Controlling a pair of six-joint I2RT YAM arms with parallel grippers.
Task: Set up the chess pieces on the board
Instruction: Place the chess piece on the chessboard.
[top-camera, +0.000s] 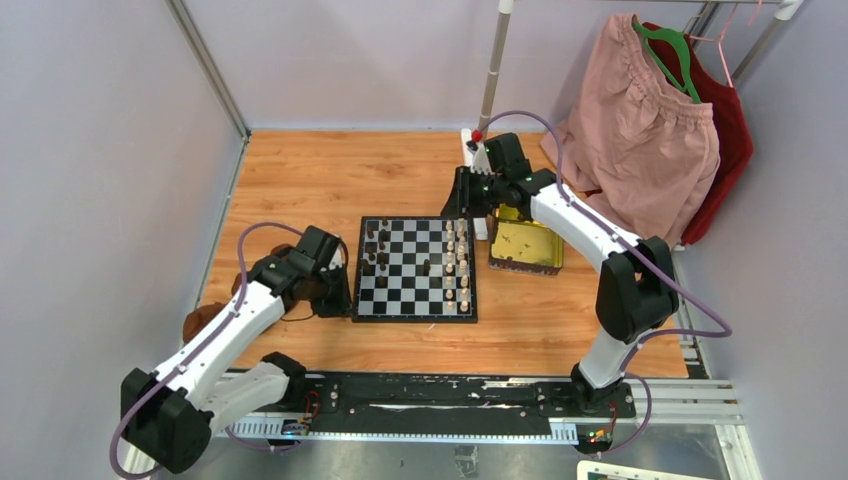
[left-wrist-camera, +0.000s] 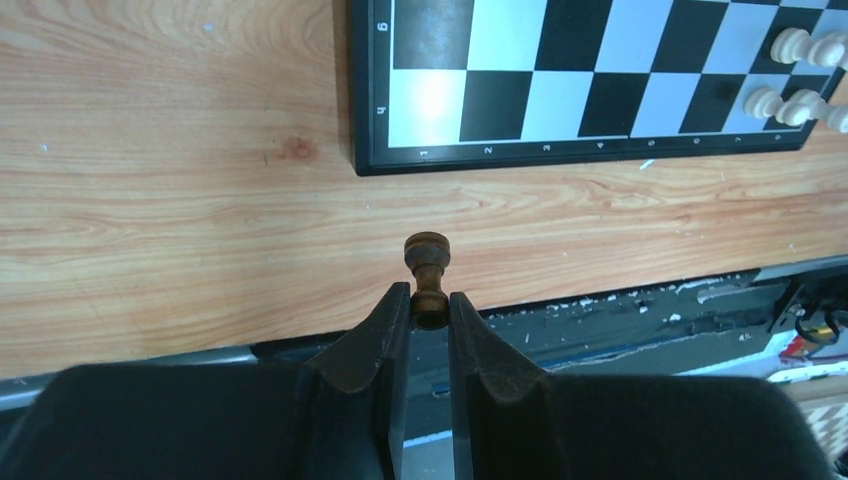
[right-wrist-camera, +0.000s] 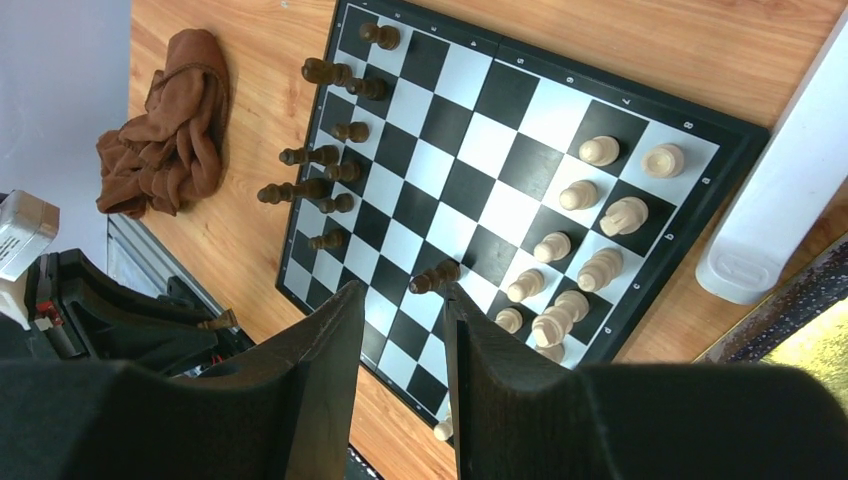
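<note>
The board (top-camera: 415, 290) lies mid-table. Dark chess pieces (top-camera: 377, 250) stand along its left columns and cream ones (top-camera: 456, 265) along its right columns. One lone dark piece (top-camera: 427, 267) stands nearer the cream side. My left gripper (left-wrist-camera: 429, 300) is shut on the top of a dark brown rook (left-wrist-camera: 427, 262), held above the wood just off the board's corner (left-wrist-camera: 372, 150). In the top view the left gripper (top-camera: 338, 295) sits at the board's left edge. My right gripper (right-wrist-camera: 402, 292) hangs open and empty above the board (right-wrist-camera: 470, 150), near its far right corner (top-camera: 462, 200).
A gold tray (top-camera: 525, 245) lies right of the board. A brown cloth (top-camera: 205, 320) is bunched at the table's left edge, also in the right wrist view (right-wrist-camera: 165, 125). A white block (right-wrist-camera: 780, 200) sits beyond the board. Pink and red clothes (top-camera: 640, 130) hang at the back right.
</note>
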